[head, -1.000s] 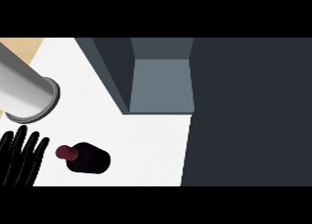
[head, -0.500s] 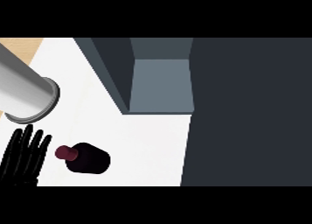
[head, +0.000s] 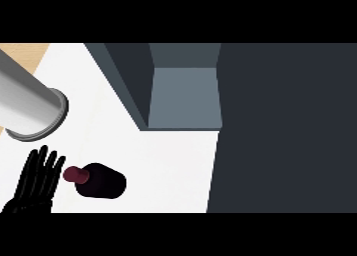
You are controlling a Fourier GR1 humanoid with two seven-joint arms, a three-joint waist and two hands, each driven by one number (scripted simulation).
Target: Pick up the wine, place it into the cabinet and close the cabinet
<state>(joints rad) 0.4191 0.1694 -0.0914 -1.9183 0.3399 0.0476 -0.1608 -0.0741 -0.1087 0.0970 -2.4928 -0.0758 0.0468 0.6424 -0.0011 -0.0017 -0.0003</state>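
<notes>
Wine [head: 100, 180] stands ungrasped on the desk [head: 166, 165], my left hand [head: 38, 181] straight-fingered just beside it; next I must curl round it.

Readable text: none.
Wine bottle [head: 100, 181]: dark body and dark red cap, no label or brand to be read.
Cabinet [head: 182, 95]: plain grey faces, no numbers or signs.
Bench [head: 166, 165]: plain white top, no markings.
</notes>
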